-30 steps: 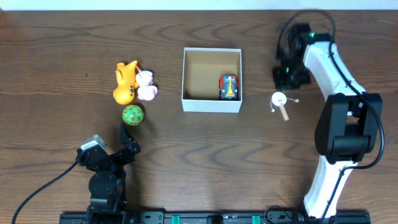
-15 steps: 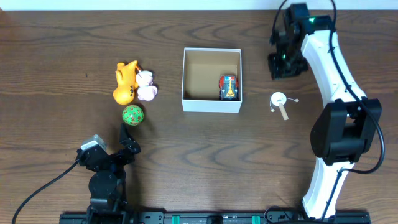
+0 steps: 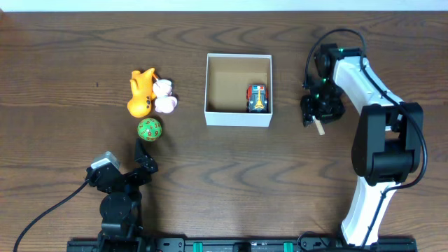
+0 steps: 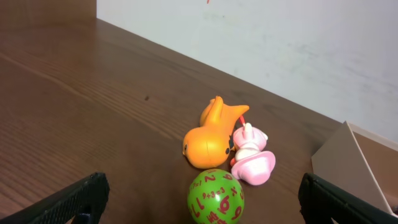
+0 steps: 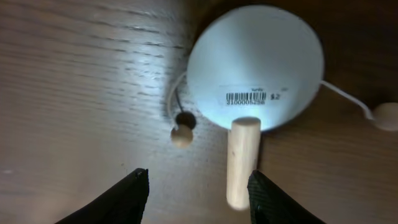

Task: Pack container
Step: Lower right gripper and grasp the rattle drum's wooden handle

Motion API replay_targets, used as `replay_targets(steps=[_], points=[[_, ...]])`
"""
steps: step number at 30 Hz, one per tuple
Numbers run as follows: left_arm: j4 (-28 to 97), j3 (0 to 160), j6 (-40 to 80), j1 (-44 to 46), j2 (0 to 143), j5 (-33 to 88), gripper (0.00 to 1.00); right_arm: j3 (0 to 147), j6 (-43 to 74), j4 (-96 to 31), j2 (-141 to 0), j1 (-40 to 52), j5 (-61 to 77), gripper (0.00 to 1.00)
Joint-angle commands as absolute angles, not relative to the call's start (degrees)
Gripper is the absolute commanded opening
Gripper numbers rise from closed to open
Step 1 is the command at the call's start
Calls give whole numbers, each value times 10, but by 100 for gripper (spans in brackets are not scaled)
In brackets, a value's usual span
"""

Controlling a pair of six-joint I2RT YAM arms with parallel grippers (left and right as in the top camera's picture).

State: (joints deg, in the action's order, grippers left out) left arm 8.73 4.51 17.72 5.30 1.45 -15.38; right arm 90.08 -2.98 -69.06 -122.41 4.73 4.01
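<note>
The container point(image 3: 238, 118), a white-walled square box with a brown inside, sits mid-table and holds a small toy car point(image 3: 257, 98). To its right, my right gripper point(image 3: 320, 109) hangs directly over a white rattle drum. In the right wrist view the drum's disc point(image 5: 255, 65) and wooden handle point(image 5: 242, 158) lie on the table. The right gripper point(image 5: 199, 199) is open, with the handle's end between its fingers near the right one and not pinched. My left gripper point(image 4: 205, 208) is wide open just short of a green number ball point(image 4: 216, 196).
An orange duck point(image 3: 141, 92) and a pink toy point(image 3: 165, 98) lie touching each other left of the container, with the green ball point(image 3: 149, 129) just in front of them. The drum's two string beads point(image 5: 181, 135) lie beside the disc. A corner of the container point(image 4: 348, 158) shows in the left wrist view.
My right gripper came forward from the back of the table to over the rattle drum, covering it in the overhead view, and its jaws opened. The left arm has not moved.
</note>
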Motion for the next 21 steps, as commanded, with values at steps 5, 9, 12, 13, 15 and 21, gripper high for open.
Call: replay_targets(steps=[5, 9, 12, 13, 15, 21], points=[[93, 29, 166, 50, 15, -155, 98, 857, -26, -647, -1221, 44, 24, 60], [93, 29, 166, 50, 15, -155, 98, 846, -26, -623, -1221, 44, 23, 64], [93, 29, 166, 51, 15, -155, 98, 845, -26, -610, -1221, 44, 24, 61], [93, 29, 166, 51, 15, -155, 98, 845, -26, -608, -1221, 44, 24, 58], [93, 29, 166, 51, 15, -155, 98, 845, -26, -605, -1221, 44, 23, 48], [93, 29, 166, 51, 15, -155, 98, 845, -22, -605, -1221, 44, 24, 22]])
